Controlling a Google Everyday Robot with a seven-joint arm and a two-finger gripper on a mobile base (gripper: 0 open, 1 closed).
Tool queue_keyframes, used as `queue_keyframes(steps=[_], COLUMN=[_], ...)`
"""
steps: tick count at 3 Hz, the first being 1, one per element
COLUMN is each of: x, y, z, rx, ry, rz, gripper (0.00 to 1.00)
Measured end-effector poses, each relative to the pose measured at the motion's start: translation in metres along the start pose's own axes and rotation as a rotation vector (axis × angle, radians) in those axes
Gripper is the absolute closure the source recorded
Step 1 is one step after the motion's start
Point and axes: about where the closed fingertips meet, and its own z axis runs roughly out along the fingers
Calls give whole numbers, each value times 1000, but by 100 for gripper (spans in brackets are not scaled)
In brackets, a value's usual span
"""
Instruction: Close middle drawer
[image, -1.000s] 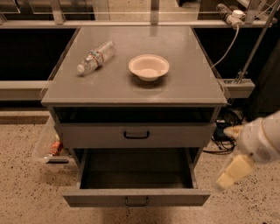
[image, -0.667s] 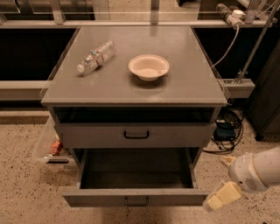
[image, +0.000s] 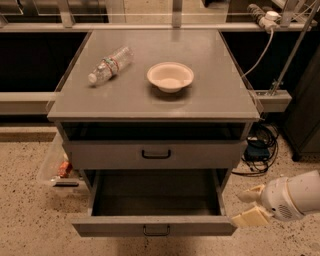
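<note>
The middle drawer (image: 120, 227) is pulled far out of the grey cabinet. Its deep tray is empty, and its low front panel carries a small black loop handle (image: 156, 230). The taller-fronted drawer (image: 110, 155) above it, with a wider black handle (image: 156, 154), stands slightly out with a dark gap over it. The lowest drawer is hidden under the open one. My gripper (image: 248, 206) is low at the right, just beside the open drawer's right front corner. Its two cream fingers (image: 250, 219) are spread apart and hold nothing.
On the cabinet top (image: 215, 95) a clear plastic bottle (image: 110, 65) lies on its side and a white bowl (image: 170, 76) stands. A clear bin (image: 57, 167) is on the floor at the left. Cables (image: 260, 147) and a dark cabinet (image: 305, 115) are at the right.
My gripper has dropped lower and moved left toward the open drawer's right front corner. The drawers, bottle and bowl have not moved.
</note>
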Motion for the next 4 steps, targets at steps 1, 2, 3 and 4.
queue_keyframes(steps=[1, 2, 3, 4], x=[0, 8, 47, 98], y=[0, 2, 3, -5], z=[0, 5, 35, 80], rx=[0, -21, -60, -106], ry=[0, -26, -124, -238], rz=[0, 13, 86, 194], gripper=[65, 88, 100, 100])
